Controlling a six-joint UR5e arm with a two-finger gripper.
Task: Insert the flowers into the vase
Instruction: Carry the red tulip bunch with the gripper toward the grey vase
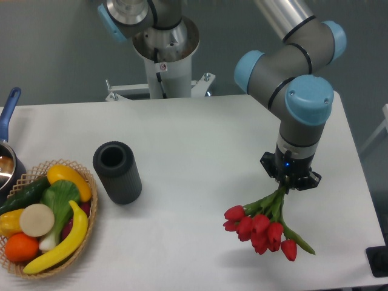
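Note:
The flowers (pixel 260 228) are a bunch of red tulip buds with green stems, at the right front of the white table. Their stems run up into my gripper (pixel 285 189), which is shut on them from above; the fingers are hidden under the wrist. The buds hang low and point toward the front left; whether they touch the table I cannot tell. The vase (pixel 117 172), a dark ribbed cylinder with a round open mouth, stands upright left of the middle, far to the left of the gripper.
A wicker basket (pixel 90 223) of fruit and vegetables sits at the front left, close to the vase. A blue-handled pot (pixel 7 151) is at the left edge. The robot's base (pixel 163 60) stands behind the table. A dark object (pixel 379 262) lies at the front right corner.

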